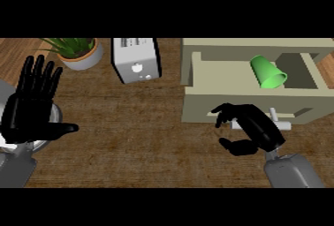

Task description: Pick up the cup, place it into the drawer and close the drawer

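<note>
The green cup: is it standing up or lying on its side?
On its side. The green cup lies tilted inside the open drawer, its round mouth facing sideways.

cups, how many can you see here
1. A bright green plastic cup lies on its side inside the open beige drawer, towards its right part. Nothing else cup-like shows on the counter, though the right hand covers part of the drawer front.
</note>
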`<state>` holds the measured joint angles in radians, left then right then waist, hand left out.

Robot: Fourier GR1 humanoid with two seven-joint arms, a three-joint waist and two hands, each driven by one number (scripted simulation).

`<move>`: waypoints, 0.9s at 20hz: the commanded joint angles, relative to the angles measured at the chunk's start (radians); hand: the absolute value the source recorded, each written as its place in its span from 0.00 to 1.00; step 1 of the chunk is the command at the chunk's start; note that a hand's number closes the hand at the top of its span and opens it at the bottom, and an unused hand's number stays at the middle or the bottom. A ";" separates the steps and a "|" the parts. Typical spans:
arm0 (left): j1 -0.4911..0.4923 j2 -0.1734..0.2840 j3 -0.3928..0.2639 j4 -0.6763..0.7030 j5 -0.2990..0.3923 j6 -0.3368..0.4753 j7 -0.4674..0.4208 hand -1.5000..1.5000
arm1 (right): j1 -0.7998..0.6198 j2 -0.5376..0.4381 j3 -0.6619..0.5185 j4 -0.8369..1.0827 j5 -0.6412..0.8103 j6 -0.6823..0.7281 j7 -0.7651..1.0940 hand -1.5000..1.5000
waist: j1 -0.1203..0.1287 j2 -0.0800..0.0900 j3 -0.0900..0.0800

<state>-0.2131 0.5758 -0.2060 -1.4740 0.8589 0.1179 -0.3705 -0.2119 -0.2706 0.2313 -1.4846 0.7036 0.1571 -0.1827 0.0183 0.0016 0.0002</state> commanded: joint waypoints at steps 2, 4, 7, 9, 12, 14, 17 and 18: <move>0.100 0.037 0.075 -0.038 0.003 -0.076 -0.004 0.00 | -0.076 0.023 0.009 0.235 0.108 -0.090 -0.070 0.00 | 0.000 0.000 0.000; 0.029 0.021 0.100 -0.004 0.029 -0.077 0.037 0.00 | -0.216 0.028 -0.026 0.379 0.107 -0.052 -0.064 0.00 | 0.002 0.003 0.000; 0.077 -0.021 0.120 0.055 -0.023 -0.152 -0.010 0.00 | -0.191 0.088 -0.013 0.460 0.144 -0.134 -0.115 0.00 | -0.009 0.001 0.000; 0.136 -0.048 0.092 -0.032 -0.053 -0.123 -0.010 0.00 | -0.320 0.068 -0.093 0.579 0.108 -0.096 -0.134 0.00 | 0.000 0.001 0.000; 0.123 -0.032 0.146 0.039 -0.046 -0.194 0.005 0.00 | -0.354 0.054 -0.130 0.725 0.110 -0.147 -0.236 0.00 | -0.004 0.002 0.000; 0.097 -0.054 0.130 0.020 -0.059 -0.149 0.011 0.00 | -0.504 0.043 -0.184 0.859 0.081 -0.105 -0.251 0.00 | 0.010 0.007 0.001; 0.146 -0.031 0.161 0.022 -0.065 -0.228 -0.012 0.00 | -0.518 0.037 -0.219 0.991 0.075 -0.164 -0.347 0.00 | 0.013 0.008 0.001; 0.186 -0.058 0.135 -0.035 -0.058 -0.216 -0.008 0.00 | -0.586 0.070 -0.220 1.037 0.083 -0.160 -0.308 0.00 | 0.026 0.009 0.001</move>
<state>-0.0891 0.5363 -0.0661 -1.4609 0.8091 -0.0713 -0.3650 -0.6887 -0.2082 0.0584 -0.6228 0.7933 0.0178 -0.4444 0.0287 0.0059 0.0001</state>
